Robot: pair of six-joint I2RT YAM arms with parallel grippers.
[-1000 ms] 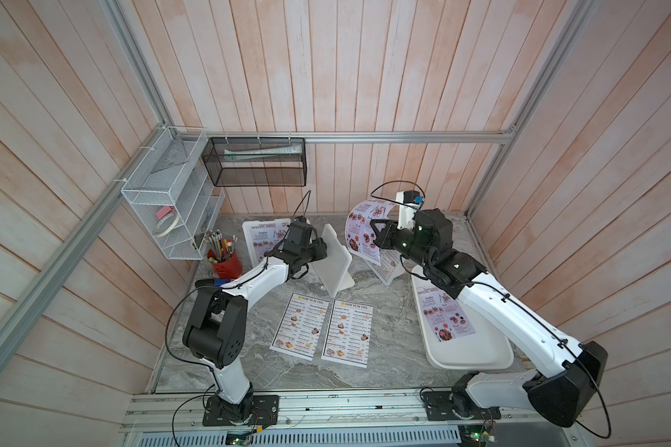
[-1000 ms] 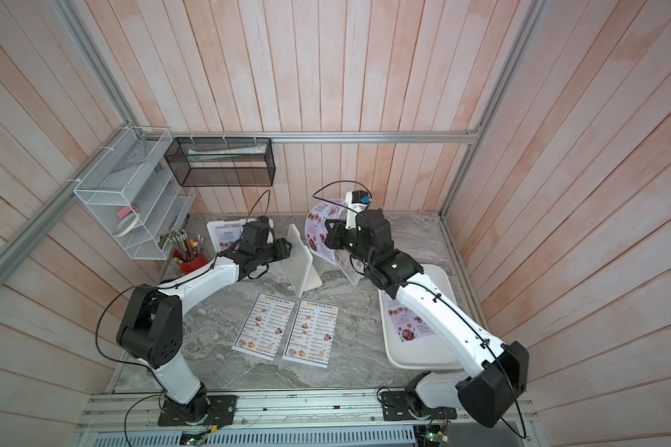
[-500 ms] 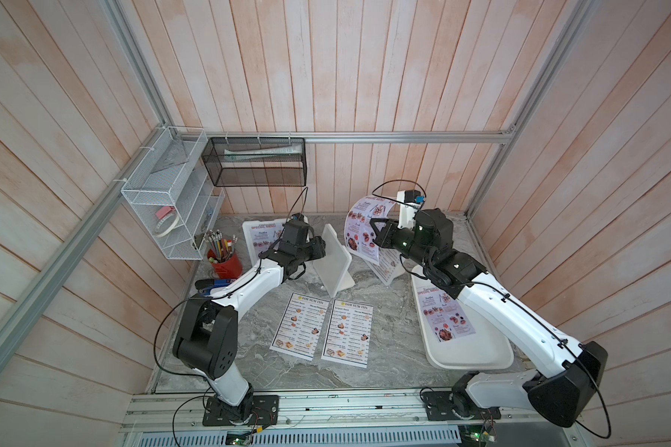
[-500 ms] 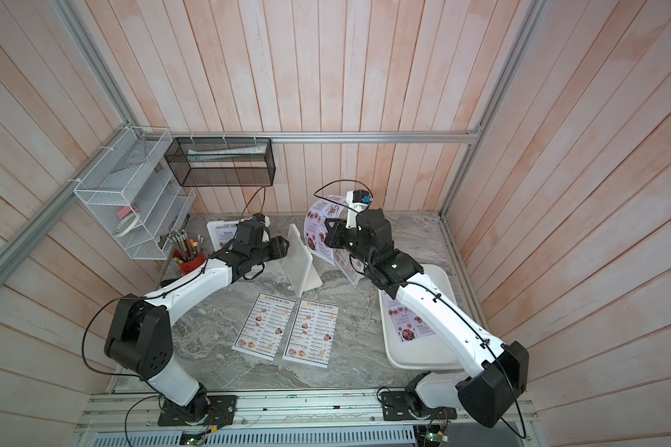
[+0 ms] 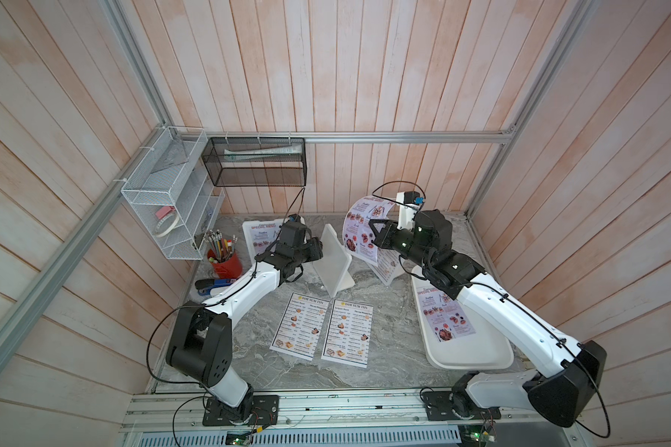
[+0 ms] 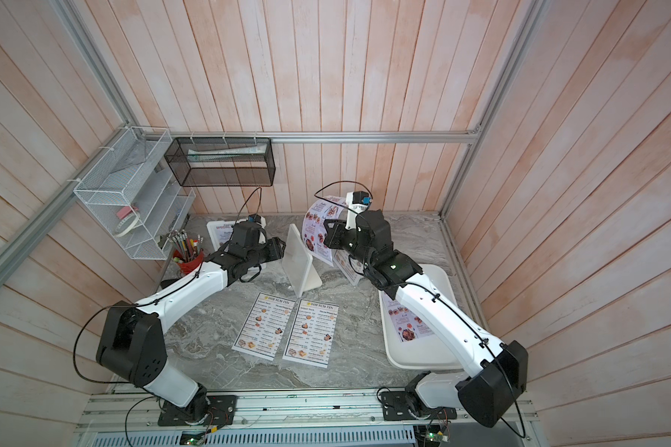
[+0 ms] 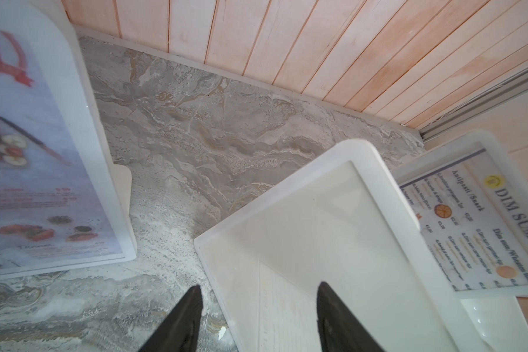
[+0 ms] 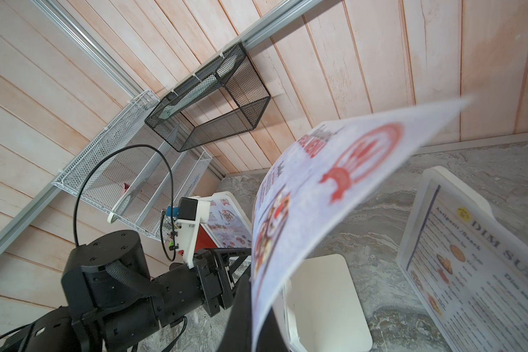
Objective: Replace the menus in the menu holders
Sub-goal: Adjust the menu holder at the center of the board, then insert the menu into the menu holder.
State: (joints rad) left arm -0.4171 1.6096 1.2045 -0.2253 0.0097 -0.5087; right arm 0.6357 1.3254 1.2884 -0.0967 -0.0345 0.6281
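Top views, front of table: two white menus (image 5: 303,329) lie flat side by side. To their right, the tray (image 5: 477,354) holds one spare sheet (image 5: 448,321), lilac. Mid-table, the empty holder (image 5: 334,263) stands upright on its wedge. The left gripper (image 5: 318,247) sits at its upper edge. In the left wrist view both fingers (image 7: 186,320) are spread in front of the blank panel; contact cannot be confirmed. The right gripper (image 5: 372,232) is clenched on the held sheet (image 5: 359,222), raised just beside the empty holder. Farthest back, the left holder (image 5: 247,228) is loaded lilac. The right holder (image 8: 457,183), clearest in the right wrist view, is loaded white.

Hazards, as judged: the held sheet is pinched at one edge only, so its free end may buckle or miss the slot on insertion. The empty holder looks light; unsteadied, a push from the paper may slide or tip it. The sheet may also snag the right holder behind it.

Appearance: held sheet is limp, pale lilac, with red heading and food photos, curling over at the top
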